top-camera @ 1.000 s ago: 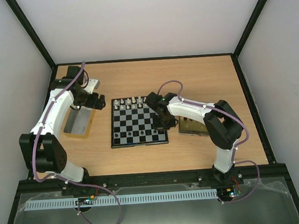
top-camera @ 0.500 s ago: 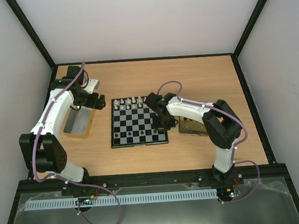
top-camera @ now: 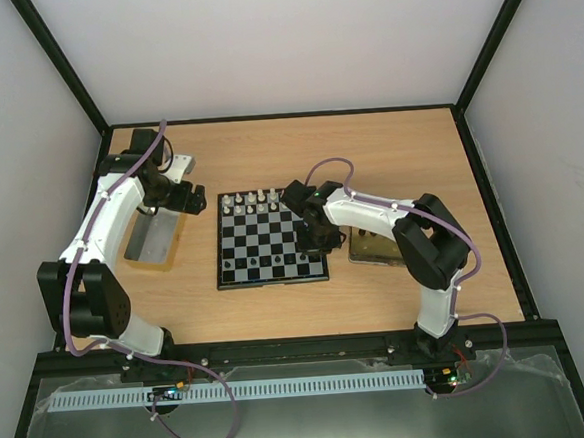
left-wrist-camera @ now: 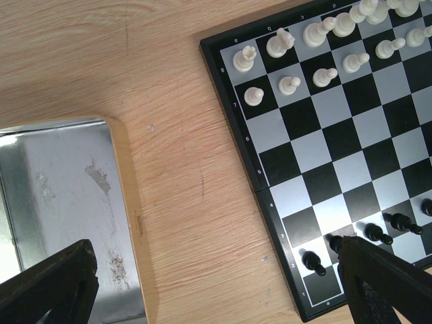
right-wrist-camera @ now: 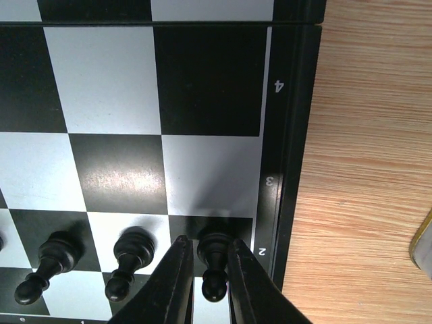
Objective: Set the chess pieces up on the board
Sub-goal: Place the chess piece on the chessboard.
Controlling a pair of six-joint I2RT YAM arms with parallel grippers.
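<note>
The board [top-camera: 269, 239] lies mid-table, with white pieces [top-camera: 251, 200] on its far two rows and black pawns [top-camera: 265, 269] near its front edge. My right gripper [top-camera: 309, 246] is low over the board's front right corner. In the right wrist view its fingers [right-wrist-camera: 177, 283] close round a black pawn [right-wrist-camera: 214, 260] standing on the dark square beside the rim mark 2, with two more black pawns [right-wrist-camera: 128, 260] to its left. My left gripper [top-camera: 192, 200] is open and empty, left of the board. In its wrist view the fingers [left-wrist-camera: 54, 283] stand wide apart over the wood.
A silver-grey metal tray [top-camera: 153, 239] lies left of the board, also in the left wrist view [left-wrist-camera: 61, 189]. A gold tray [top-camera: 374, 248] lies right of the board under my right arm; its edge shows in the right wrist view [right-wrist-camera: 424, 246]. Black frame rails edge the table.
My right arm has shifted very slightly over the board's front right corner. The left arm has not moved.
</note>
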